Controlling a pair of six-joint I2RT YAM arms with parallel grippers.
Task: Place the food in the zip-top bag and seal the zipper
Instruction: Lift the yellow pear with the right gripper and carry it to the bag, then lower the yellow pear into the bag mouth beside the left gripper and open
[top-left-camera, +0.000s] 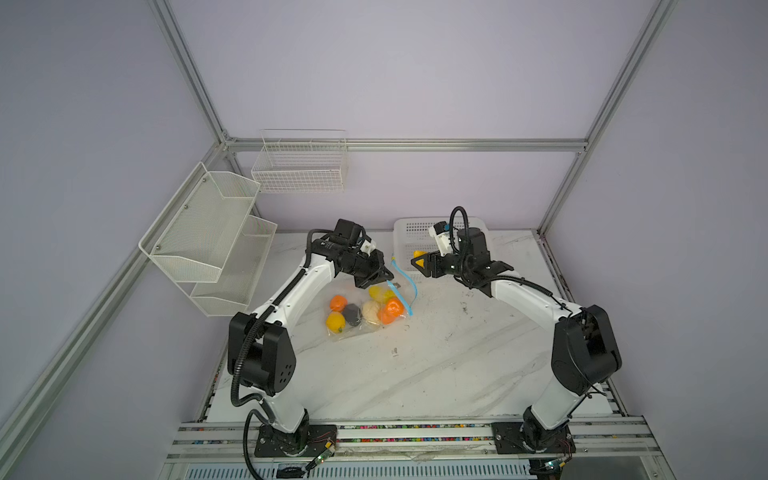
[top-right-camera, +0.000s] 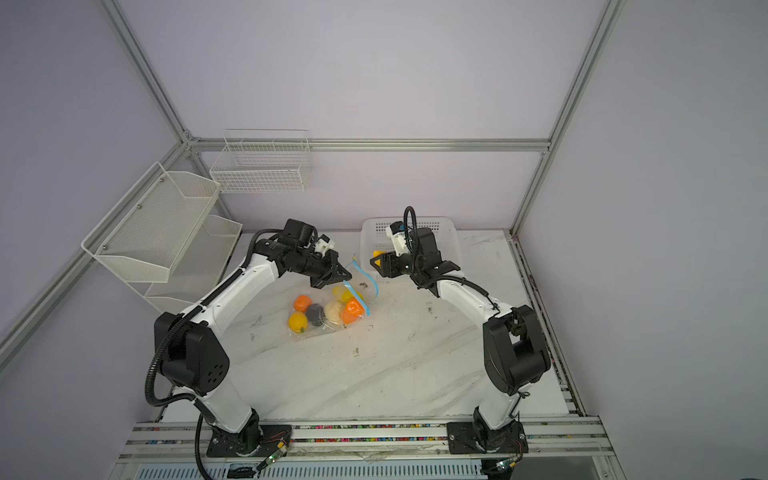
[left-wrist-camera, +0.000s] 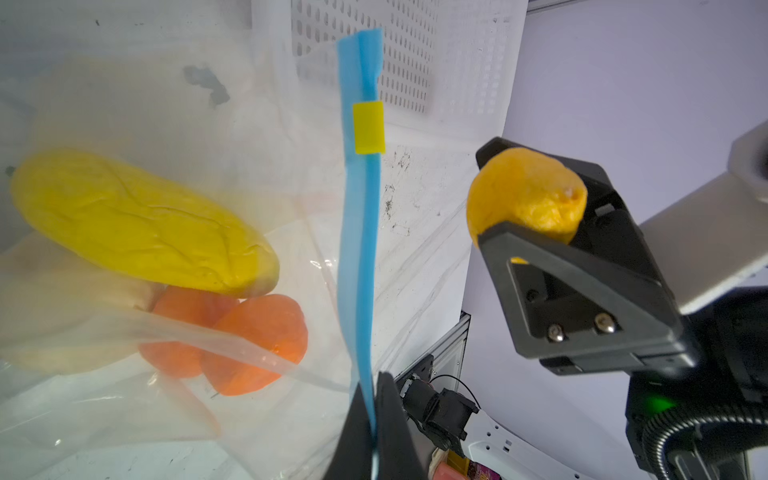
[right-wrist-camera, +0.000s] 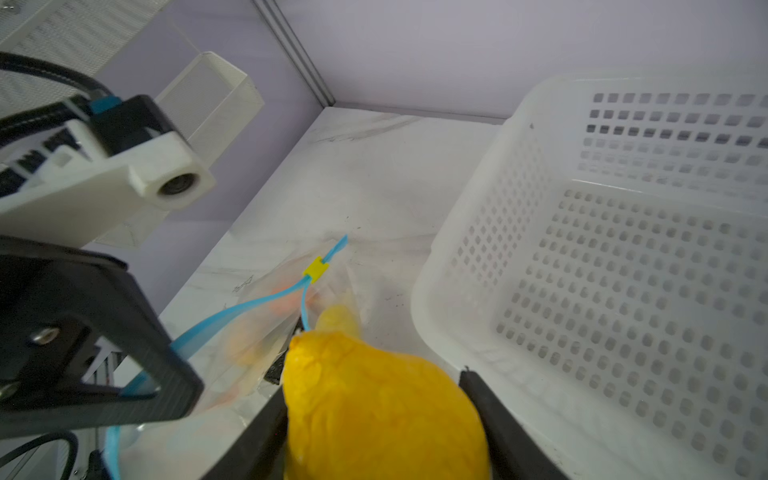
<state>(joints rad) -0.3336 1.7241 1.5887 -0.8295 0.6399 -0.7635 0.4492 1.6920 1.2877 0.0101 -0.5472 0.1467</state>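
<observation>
Tangerines (top-left-camera: 338, 303), a cream bulb (top-left-camera: 370, 311) and a dark lump (top-left-camera: 352, 314) are contained in the zip-top bag (left-wrist-camera: 95, 415). Its zipper (left-wrist-camera: 359, 249) is pinched by the closed left end effector (left-wrist-camera: 372, 399); near its mouth, a yellow fruit (right-wrist-camera: 382, 407) is clasped by the right end effector (top-left-camera: 419, 263).

Even, soft lighting; wrist views blur nearby, perhaps slightly warped at edges.
</observation>
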